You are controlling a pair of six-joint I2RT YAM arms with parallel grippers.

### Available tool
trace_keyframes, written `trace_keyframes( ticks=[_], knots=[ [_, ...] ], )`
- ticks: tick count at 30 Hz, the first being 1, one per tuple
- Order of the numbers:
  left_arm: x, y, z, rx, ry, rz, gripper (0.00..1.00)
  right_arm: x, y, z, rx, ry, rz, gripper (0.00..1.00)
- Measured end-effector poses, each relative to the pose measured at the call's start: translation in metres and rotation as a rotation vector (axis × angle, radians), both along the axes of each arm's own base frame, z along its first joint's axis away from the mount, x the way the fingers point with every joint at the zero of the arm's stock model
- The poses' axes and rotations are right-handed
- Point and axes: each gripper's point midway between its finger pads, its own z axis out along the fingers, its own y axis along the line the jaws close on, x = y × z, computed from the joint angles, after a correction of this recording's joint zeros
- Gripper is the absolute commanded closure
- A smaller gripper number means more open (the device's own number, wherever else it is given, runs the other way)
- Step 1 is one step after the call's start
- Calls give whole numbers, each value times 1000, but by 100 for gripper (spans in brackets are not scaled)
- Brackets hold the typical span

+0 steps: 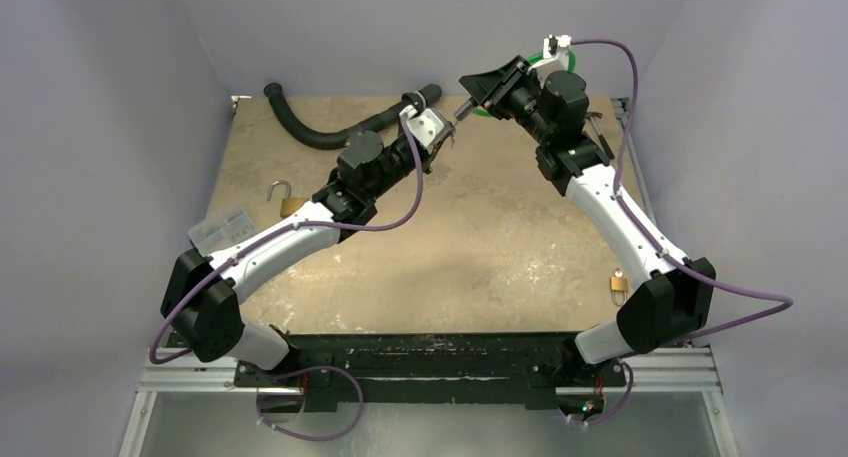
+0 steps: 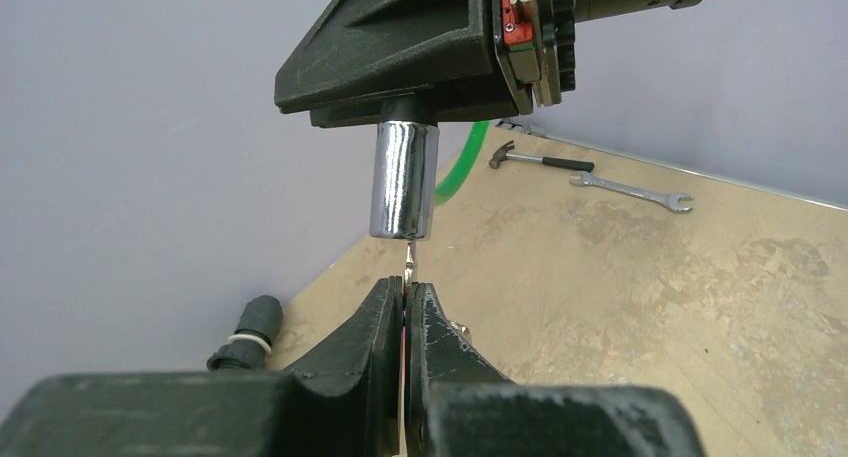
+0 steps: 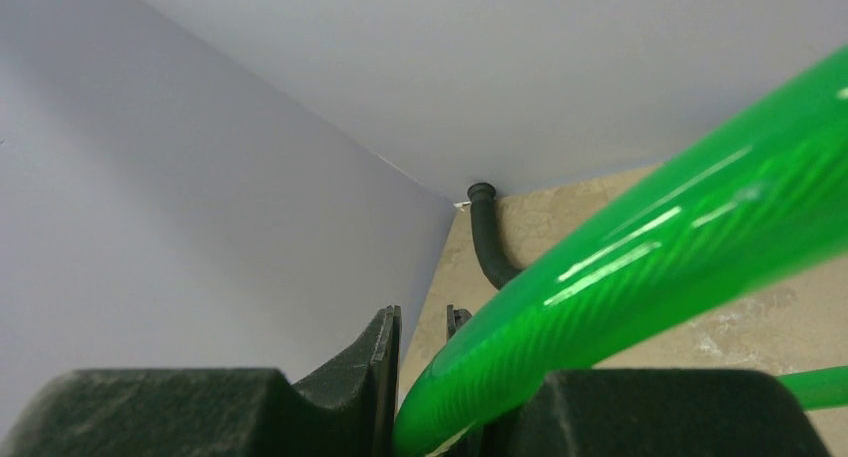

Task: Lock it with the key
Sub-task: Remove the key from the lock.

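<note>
Tan tabletop (image 1: 500,227), left hand (image 2: 404,289) pinching key (image 2: 409,265), shown only by left wrist, right hand (image 3: 422,327) gripping chrome cylinder (image 2: 403,180)

I see plain pale lilac-grey walls (image 1: 110,97) closing the table (image 1: 500,247) on three sides. Its top is a worn beige board with darker stains, evenly lit, and a metal rail (image 1: 680,380) runs along the near edge.

Your overhead view is evenly, softly lit, with only faint shadows on the table (image 1: 500,247); in your left wrist view the chrome cylinder (image 2: 403,182) carries hard glare streaks, the key (image 2: 409,265) is a barely resolved sliver, the left gripper (image 2: 404,295) looks soft; your right wrist view shows the green cable (image 3: 640,247) blurred and glossy.
</note>
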Motion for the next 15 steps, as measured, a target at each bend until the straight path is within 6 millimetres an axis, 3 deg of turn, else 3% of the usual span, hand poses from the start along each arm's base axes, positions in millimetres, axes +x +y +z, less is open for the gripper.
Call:
trace_keyframes(
  ticks=[8,15],
  knots=[
    [0,0,-1,-18,22,-10,85,0,1,-1,7,-8,4,100],
    [2,-2,-1,-26,35,-11,85,-3,4,2,20,-12,27,100]
  ],
)
